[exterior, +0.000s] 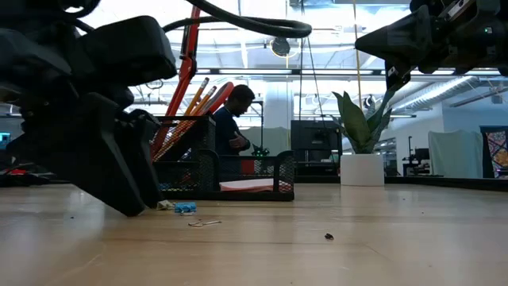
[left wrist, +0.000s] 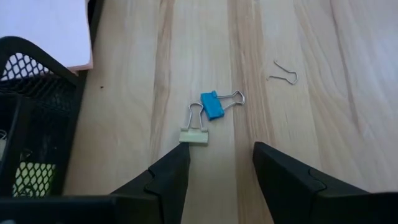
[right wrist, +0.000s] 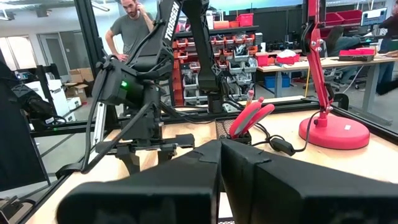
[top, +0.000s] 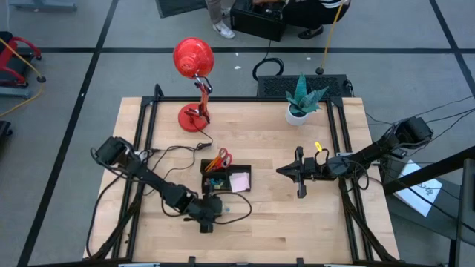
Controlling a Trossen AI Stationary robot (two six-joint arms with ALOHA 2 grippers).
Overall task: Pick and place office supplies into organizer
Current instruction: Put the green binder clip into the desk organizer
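Note:
The black mesh organizer (top: 226, 178) stands mid-table with orange pencils (exterior: 194, 95) and red-handled scissors (top: 223, 158) upright in one compartment and a pink sticky-note pad (top: 239, 181) lying flat in the other. Just near of it, a blue clip (left wrist: 212, 104) and a pale yellow clip (left wrist: 194, 137) lie side by side on the wood. My left gripper (left wrist: 217, 152) is open and tipped down right before them, low over the table. My right gripper (top: 280, 170) hangs shut above the table, to the right of the organizer. My left gripper has one fingertip (left wrist: 179, 155) right at the corner of the yellow clip's body (left wrist: 186, 140), coming slanting down from the table's left side. Whether it touches the clip, I cannot tell. The other finger stands clear on bare wood.
A loose wire clip handle (left wrist: 285, 73) lies on the wood beyond the clips. A red desk lamp (top: 194, 59) and a potted plant (top: 300, 100) stand at the far edge. Cables trail across the left half. A person stands in the room behind.

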